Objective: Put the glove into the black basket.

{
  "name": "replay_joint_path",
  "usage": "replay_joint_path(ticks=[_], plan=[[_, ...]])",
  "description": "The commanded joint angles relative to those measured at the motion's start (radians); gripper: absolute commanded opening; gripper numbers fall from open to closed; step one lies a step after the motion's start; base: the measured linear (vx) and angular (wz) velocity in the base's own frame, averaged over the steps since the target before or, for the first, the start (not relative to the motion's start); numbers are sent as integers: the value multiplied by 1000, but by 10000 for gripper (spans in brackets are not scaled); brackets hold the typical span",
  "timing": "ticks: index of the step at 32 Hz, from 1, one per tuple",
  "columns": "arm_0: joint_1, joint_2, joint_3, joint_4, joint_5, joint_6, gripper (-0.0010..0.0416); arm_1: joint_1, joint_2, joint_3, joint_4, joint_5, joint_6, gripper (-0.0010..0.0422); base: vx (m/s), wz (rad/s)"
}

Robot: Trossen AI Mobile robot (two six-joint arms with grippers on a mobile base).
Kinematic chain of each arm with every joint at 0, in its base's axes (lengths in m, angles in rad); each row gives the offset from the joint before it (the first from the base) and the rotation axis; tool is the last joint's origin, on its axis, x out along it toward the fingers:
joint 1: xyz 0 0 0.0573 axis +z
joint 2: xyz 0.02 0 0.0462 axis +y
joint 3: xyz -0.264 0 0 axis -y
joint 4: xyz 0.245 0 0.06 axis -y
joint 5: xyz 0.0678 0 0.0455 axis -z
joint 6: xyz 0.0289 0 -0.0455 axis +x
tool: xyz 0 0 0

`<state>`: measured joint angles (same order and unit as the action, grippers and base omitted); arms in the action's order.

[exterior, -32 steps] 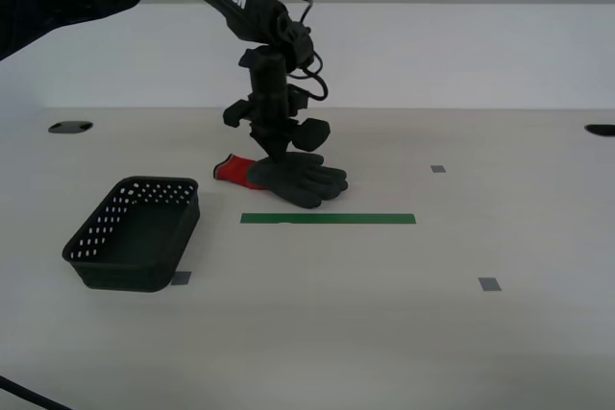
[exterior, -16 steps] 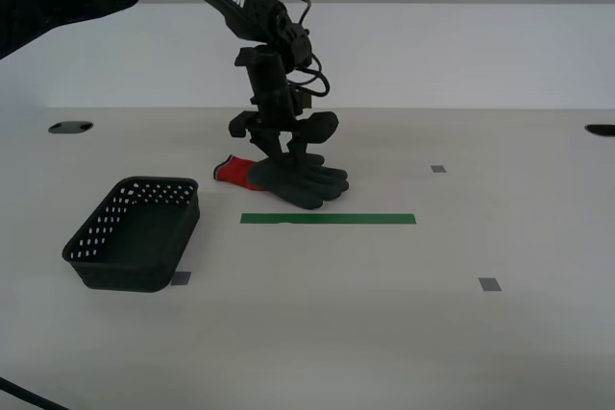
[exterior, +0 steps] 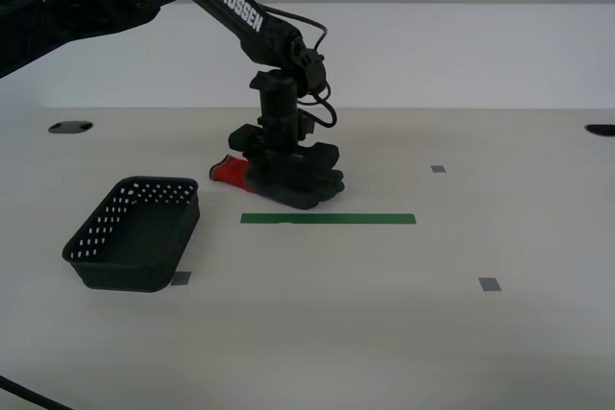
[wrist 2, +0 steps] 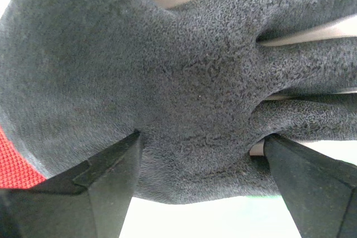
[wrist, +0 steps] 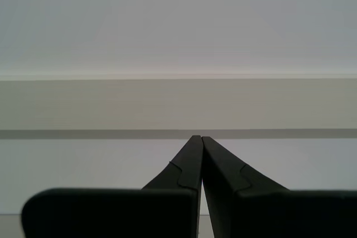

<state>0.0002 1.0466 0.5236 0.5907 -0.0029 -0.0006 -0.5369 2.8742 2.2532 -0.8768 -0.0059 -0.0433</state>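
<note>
Exterior view: one glove (exterior: 293, 180) straddled by my second claw (exterior: 286, 178), open; one black basket (exterior: 135, 234).

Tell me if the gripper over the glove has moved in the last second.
Yes. My second gripper has come down onto the glove, closer to the green tape strip, jaws now astride the palm.

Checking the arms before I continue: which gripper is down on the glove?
My second gripper, jaws open astride the glove; my first gripper is shut, facing the wall.
</note>
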Motion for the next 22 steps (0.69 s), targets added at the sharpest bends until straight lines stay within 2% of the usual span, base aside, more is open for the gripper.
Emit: replay_joint_path(ticks=[1,2,3,5,7,10,14,16,22], plan=[[0,0,1,3,0,0,1,-1,1,0,-5,-35,-4,255,0,0],[0,0,1,3,0,0,1,-1,0,0,-5,-50,-4,234,0,0],[0,0,1,3,0,0,0,-1,0,0,-6,-61,-2,180,0,0],[0,0,1,3,0,0,1,-1,0,1,-5,-61,4,87,0,0],[0,0,1,3,0,0,1,-1,0,1,-6,-59,19,18,0,0],[0,0,1,3,0,0,1,-1,0,1,-13,-52,40,-4,0,0],[0,0,1,3,0,0,0,-2,-1,10,-43,-51,55,-1,0,0],[0,0,1,3,0,0,1,-2,-8,27,-88,-52,88,-1,0,0],[0,0,1,4,0,0,0,-2,-120,36,-131,-49,143,-1,0,0]])
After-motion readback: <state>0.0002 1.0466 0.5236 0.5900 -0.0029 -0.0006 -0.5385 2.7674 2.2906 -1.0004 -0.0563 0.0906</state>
